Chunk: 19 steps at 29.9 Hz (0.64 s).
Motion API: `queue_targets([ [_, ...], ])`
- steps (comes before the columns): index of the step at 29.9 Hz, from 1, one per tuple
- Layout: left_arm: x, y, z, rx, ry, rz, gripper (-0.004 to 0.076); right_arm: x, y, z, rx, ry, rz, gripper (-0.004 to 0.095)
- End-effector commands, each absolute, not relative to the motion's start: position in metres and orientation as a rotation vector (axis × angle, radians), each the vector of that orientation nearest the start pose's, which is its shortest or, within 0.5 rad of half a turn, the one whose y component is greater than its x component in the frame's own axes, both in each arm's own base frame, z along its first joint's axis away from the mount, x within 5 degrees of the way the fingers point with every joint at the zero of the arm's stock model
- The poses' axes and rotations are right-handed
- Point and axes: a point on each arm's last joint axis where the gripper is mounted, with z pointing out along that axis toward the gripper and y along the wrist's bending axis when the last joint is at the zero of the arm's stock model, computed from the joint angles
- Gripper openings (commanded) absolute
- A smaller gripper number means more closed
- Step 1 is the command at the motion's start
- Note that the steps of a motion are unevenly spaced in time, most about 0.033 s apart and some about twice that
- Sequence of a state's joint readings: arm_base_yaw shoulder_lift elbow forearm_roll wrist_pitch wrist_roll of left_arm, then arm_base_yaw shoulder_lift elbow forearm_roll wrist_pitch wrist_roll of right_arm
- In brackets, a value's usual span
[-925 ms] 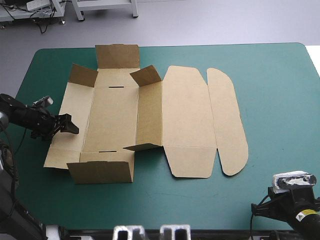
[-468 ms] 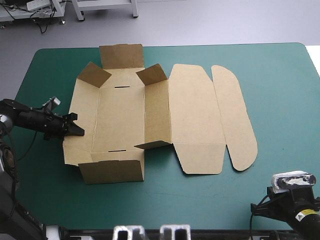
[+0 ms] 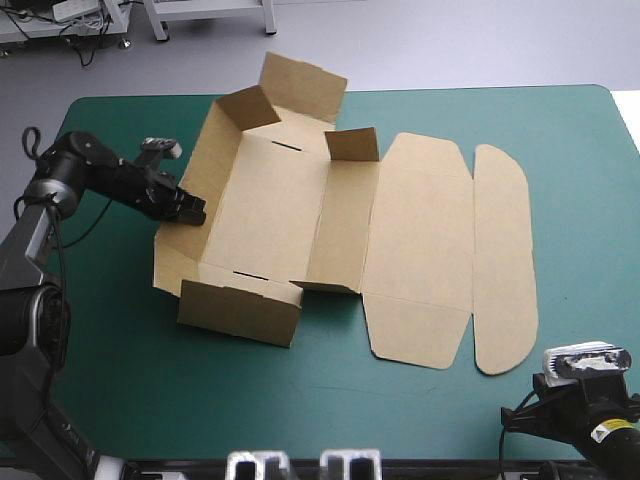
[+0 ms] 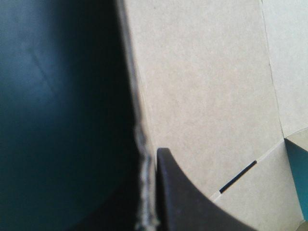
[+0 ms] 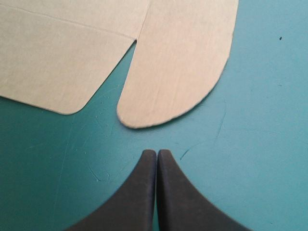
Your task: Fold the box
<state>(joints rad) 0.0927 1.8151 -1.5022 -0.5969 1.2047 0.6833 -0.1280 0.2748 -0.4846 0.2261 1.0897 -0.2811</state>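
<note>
The brown box (image 3: 270,215) lies left of the table's middle, its floor flat and its walls partly raised. My left gripper (image 3: 192,212) is shut on the box's left wall (image 3: 215,150), which stands tilted up. In the left wrist view the board's edge (image 4: 143,192) runs between my left gripper's jaws (image 4: 147,159), with one black finger (image 4: 187,207) on the inner face near a slot (image 4: 237,177). The lid (image 3: 420,250) and its rounded flap (image 3: 505,260) lie flat to the right. My right gripper (image 5: 156,154) is shut and holds nothing, just short of the rounded flap's end (image 5: 178,67).
The front wall (image 3: 240,312) and far wall (image 3: 305,88) stand raised. Bare teal-green cover (image 3: 560,150) stretches to the right of the lid and along the front edge (image 3: 330,410). The right arm sits at the front right corner.
My left gripper has shut on the left wall and lifted it toward the far side. The whole box has slid right and turned slightly. The right arm has not moved.
</note>
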Motion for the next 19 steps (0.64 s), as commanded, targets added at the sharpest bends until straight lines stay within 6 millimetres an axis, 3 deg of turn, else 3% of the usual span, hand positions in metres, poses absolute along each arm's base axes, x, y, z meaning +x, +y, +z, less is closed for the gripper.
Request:
queue_targets([
  [1, 0.366, -0.048, 0.344, 0.845, 2.518, -0.496, -0.0010, 0.041, 0.014, 0.278, -0.158, 2.272, 0.084, -0.0006],
  [5, 0.365, -0.079, 0.389, 1.114, 2.307, -0.254, -0.0010, 0.041, 0.014, 0.278, -0.157, 2.271, 0.088, -0.0006],
  [11, 0.353, -0.119, 0.435, 1.319, 2.019, -0.088, -0.0010, 0.041, 0.014, 0.279, -0.160, 2.270, 0.091, -0.0005],
  [19, 0.323, -0.175, 0.445, 1.659, 1.792, 0.114, -0.0010, 0.039, 0.015, 0.292, -0.166, 2.227, 0.082, -0.0005],
])
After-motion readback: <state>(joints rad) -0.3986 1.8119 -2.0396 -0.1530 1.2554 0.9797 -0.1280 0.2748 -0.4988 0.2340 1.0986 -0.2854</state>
